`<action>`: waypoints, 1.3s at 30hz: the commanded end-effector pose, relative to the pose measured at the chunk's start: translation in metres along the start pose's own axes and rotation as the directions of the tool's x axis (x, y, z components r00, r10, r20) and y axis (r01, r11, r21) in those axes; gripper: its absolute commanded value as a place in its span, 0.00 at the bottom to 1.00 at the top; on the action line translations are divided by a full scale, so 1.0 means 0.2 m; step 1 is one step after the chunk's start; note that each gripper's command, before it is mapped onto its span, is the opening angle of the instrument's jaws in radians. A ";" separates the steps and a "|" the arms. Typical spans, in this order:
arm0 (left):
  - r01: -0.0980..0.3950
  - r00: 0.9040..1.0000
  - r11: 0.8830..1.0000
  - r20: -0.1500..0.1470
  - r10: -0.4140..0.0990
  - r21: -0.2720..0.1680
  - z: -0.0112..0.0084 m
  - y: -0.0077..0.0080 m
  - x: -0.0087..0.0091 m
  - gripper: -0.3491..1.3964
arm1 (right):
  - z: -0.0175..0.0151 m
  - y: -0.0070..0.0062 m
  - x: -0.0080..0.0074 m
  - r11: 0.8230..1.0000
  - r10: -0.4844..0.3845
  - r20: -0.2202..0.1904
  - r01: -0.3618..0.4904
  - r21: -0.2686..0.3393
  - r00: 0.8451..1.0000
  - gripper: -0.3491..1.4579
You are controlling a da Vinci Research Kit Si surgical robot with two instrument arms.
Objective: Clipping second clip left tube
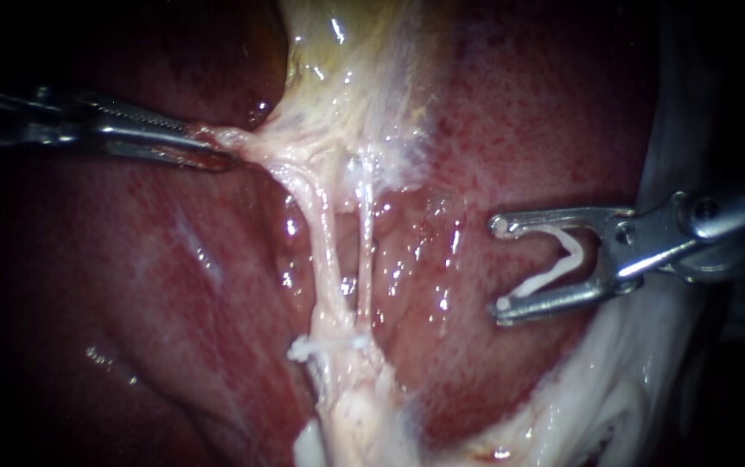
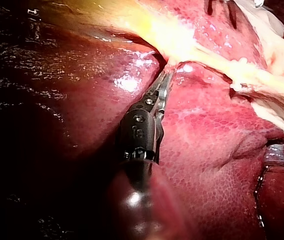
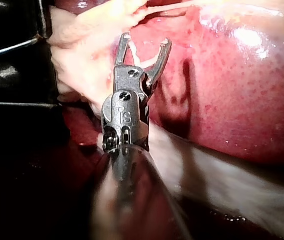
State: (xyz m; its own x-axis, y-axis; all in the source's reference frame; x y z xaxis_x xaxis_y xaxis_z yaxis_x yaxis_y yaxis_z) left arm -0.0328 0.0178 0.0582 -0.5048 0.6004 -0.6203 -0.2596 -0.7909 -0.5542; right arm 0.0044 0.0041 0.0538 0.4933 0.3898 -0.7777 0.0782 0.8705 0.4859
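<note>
Two pale tubes run down from the gallbladder [image 1: 347, 60]: the left tube [image 1: 326, 251] and a thinner right tube [image 1: 364, 259]. A white clip [image 1: 316, 348] sits low down where they come together. My left instrument [image 1: 217, 149] comes in from the left, its jaws shut on pale tissue [image 1: 247, 140] at the gallbladder's neck, pulling it left; the left wrist view shows this grip [image 2: 165, 79]. My right instrument [image 1: 499, 266] stands right of the tubes, apart from them. Its jaws are spread wide and hold a white V-shaped clip [image 1: 558, 264] between them, also visible in the right wrist view [image 3: 146, 59].
Red liver [image 1: 130, 268] lies on both sides of the tubes and behind them [image 1: 545, 130]. White fatty tissue [image 1: 597, 389] runs along the lower right under my right instrument. Wet glints show on the liver between the tubes and the open jaws.
</note>
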 end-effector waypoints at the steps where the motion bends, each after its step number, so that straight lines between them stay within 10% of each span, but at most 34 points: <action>1: 0.000 1.000 1.000 0.000 0.000 0.000 -0.001 0.000 0.001 0.00 | 0.000 0.000 0.000 1.000 0.000 0.000 0.000 0.000 1.000 0.47; 17: 0.000 0.999 0.999 -0.054 0.002 0.035 -0.042 -0.006 0.019 0.00 | 0.002 -0.001 0.001 1.000 0.000 -0.001 0.000 0.014 1.000 0.47; 27: 0.000 0.998 0.999 -0.057 0.003 0.045 -0.040 -0.002 0.021 0.00 | 0.031 -0.005 0.012 0.994 0.061 -0.005 -0.060 0.093 0.998 0.47; 39: -0.009 0.998 0.999 -0.057 0.011 0.045 -0.037 0.002 0.022 0.00 | 0.073 0.000 0.021 0.942 0.281 -0.049 -0.266 0.205 0.958 0.47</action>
State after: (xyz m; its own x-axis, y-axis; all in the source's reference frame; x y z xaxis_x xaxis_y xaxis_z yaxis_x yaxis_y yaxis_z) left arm -0.0291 0.0211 0.0510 -0.4597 0.5975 -0.6570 -0.2914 -0.8003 -0.5239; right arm 0.0194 0.0014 0.0566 0.4523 0.6393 -0.6218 0.1223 0.6461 0.7533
